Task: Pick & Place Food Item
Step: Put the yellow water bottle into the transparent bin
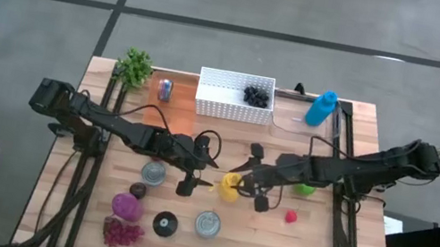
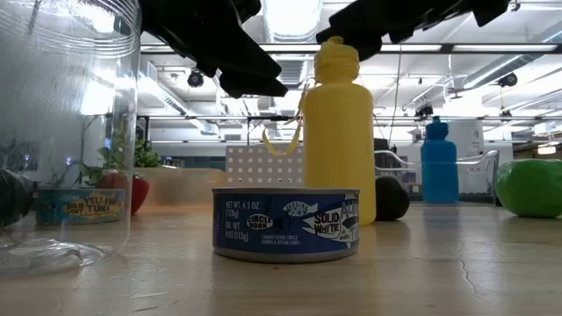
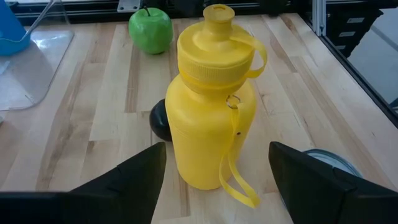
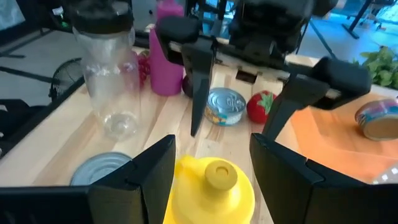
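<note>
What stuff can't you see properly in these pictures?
- Dark round thing, left wrist view: mostly hidden behind the yellow bottle.
- Dark berries in the white basket, high view: too small to identify.
- Tuna can, low view: blurred through the clear jar.

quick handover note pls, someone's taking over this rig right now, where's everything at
Left claw: open, empty, facing the yellow bottle mid-table.
Right claw: fingers apart on either side of the bottle's cap, not closed on it.
Bottle stands upright on the table, between both claws.
Food items: green apple by the right arm, red strawberry, tuna can near the front edge, dark grapes in the white basket.
Done: nothing visibly lifted.
Left: grasp an item and place it.
</note>
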Tool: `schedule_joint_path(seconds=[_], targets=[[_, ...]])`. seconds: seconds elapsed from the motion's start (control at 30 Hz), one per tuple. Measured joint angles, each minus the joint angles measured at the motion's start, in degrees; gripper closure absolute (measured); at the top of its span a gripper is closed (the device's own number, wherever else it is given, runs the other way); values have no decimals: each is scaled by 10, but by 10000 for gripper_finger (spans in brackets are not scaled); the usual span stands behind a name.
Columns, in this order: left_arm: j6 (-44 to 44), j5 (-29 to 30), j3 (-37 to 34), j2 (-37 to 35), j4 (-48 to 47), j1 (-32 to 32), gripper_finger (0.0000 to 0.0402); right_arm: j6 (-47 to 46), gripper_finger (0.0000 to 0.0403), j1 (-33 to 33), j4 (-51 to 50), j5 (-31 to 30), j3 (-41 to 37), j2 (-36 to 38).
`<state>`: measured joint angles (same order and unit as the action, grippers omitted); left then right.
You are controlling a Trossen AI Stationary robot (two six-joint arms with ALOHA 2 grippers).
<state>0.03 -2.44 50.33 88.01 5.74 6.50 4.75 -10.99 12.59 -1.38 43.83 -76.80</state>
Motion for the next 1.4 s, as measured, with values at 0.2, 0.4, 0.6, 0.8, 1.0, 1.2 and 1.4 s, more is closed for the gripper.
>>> schedule_joint_path(seconds=[0.2,0.4,0.6,0.8,1.0,1.2,1.4], targets=[[0,-1,0,0,0,0,110,0,199,6,-4,5,2,1],[-1,-1,0,0,0,0,114,0,216,9,-17,22,2,-1],[-2,-1,0,0,0,0,112,-1,239,12,-18,30,2,-1],[-2,-1,0,0,0,0,110,-2,270,13,-27,29,2,-2],[-2,-1,0,0,0,0,115,0,299,13,-29,29,2,-2],[-2,-1,0,0,0,0,114,2,335,13,-32,30,2,-2],[-2,-1,0,0,0,0,113,10,344,13,-32,30,2,-2]])
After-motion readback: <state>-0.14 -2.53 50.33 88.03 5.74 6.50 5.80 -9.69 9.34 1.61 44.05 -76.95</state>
